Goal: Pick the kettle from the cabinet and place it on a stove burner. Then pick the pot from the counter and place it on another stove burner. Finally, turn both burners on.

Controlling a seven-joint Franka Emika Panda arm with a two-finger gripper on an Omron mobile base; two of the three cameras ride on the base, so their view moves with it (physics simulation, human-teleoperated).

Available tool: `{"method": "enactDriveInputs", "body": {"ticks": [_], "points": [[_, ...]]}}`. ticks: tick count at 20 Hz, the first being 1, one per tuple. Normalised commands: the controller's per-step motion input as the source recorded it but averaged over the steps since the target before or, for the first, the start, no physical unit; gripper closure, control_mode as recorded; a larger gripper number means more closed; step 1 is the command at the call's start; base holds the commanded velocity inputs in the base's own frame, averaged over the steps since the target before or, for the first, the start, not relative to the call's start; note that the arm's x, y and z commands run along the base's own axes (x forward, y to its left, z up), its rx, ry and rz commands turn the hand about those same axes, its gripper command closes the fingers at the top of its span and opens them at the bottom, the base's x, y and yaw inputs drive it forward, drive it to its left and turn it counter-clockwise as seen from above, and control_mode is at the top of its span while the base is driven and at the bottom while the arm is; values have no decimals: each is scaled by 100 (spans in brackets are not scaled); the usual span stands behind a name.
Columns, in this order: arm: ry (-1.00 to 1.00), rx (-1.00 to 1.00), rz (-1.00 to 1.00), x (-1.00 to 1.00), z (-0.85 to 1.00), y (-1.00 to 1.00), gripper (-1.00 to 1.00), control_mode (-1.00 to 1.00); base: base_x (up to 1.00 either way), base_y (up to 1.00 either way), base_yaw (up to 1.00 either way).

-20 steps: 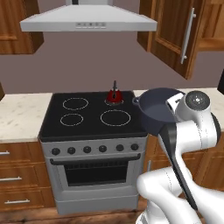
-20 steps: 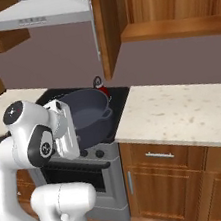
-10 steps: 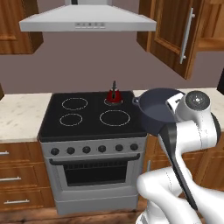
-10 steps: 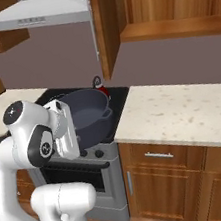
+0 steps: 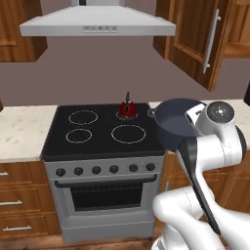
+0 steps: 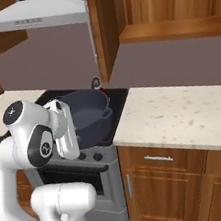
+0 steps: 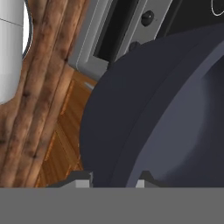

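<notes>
- Left base view: you see the pot (image 5: 177,126) held up in the air at the right edge of the cooktop (image 5: 97,141); the kettle (image 5: 127,109) stands on the cooktop's back right burner (image 5: 126,114).
- Right base view: the pot (image 6: 86,116) hangs over the cooktop's (image 6: 114,95) front right part, the kettle (image 6: 98,86) behind it.
- Hand view: your gripper's (image 7: 114,178) jaws stand narrow, pinching the pot's (image 7: 166,109) wall, in front of the cabinets right of the stove.

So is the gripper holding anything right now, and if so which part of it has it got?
Yes. The gripper is shut on the pot, gripping its rim wall, one fingertip outside and one inside. The pot is lifted, over the stove's right edge.
</notes>
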Motion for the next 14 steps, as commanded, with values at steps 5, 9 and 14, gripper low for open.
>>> {"method": "enactDriveInputs", "body": {"ticks": [5,9,14], "points": [[0,0,0,0,0,0,100,100,33,0,0],[0,0,0,0,0,0,100,100,23,0,0],[0,0,0,0,0,0,100,100,27,0,0]]}}
